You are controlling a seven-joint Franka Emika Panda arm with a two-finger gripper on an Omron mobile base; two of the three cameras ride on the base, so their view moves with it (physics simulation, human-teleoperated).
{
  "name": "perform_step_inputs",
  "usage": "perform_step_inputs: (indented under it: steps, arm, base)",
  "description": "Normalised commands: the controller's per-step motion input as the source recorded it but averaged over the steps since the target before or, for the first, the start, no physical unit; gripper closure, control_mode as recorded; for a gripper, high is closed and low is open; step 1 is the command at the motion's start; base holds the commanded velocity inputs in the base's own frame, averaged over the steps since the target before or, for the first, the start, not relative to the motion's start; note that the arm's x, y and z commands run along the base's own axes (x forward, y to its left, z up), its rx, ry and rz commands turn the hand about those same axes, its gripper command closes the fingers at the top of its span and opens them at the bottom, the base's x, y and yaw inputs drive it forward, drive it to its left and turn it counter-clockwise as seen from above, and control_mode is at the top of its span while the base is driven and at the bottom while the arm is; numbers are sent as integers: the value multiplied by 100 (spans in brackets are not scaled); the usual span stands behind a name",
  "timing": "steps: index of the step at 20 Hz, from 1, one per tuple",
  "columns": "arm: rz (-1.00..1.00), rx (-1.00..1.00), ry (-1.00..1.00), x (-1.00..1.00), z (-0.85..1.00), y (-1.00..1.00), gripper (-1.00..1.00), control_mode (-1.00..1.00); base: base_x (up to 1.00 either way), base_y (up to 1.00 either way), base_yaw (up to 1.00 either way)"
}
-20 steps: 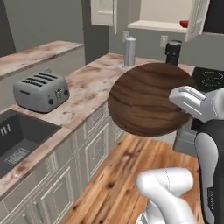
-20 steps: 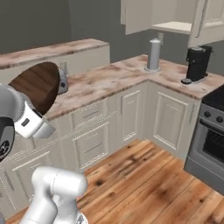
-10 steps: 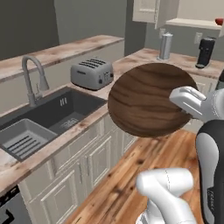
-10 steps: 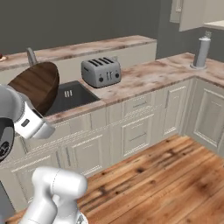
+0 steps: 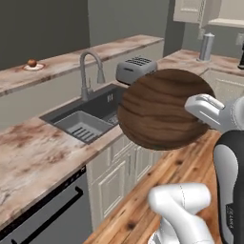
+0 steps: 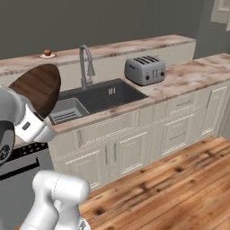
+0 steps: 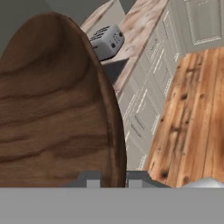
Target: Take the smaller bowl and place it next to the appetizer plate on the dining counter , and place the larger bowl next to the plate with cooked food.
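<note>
Left base view: the larger bowl (image 5: 164,108) is held on edge in mid-air, its wood-grain underside facing the camera, in front of and to the right of the sink (image 5: 88,119). A toaster (image 5: 136,69) stands on the worktop beyond the sink. The appetizer plate (image 5: 33,65) lies on the dining counter (image 5: 76,59), behind the sink and to its left.

Right base view: the same bowl (image 6: 39,87) stands upright, left of the sink (image 6: 94,96); the toaster (image 6: 144,69) is right of the sink, the plate (image 6: 46,54) behind it.

Hand view: gripper (image 7: 113,178) is clamped tight on the bowl's (image 7: 52,109) rim, one finger on each side of the wall.
</note>
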Motion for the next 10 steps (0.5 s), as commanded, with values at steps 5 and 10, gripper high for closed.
perform_step_inputs:
  steps: [5,10]
  arm:
    - [0,0,0,0,0,0,100,100]
    - [0,0,0,0,0,0,100,100]
  base:
    - [-68,100,11]
    - [-67,100,10]
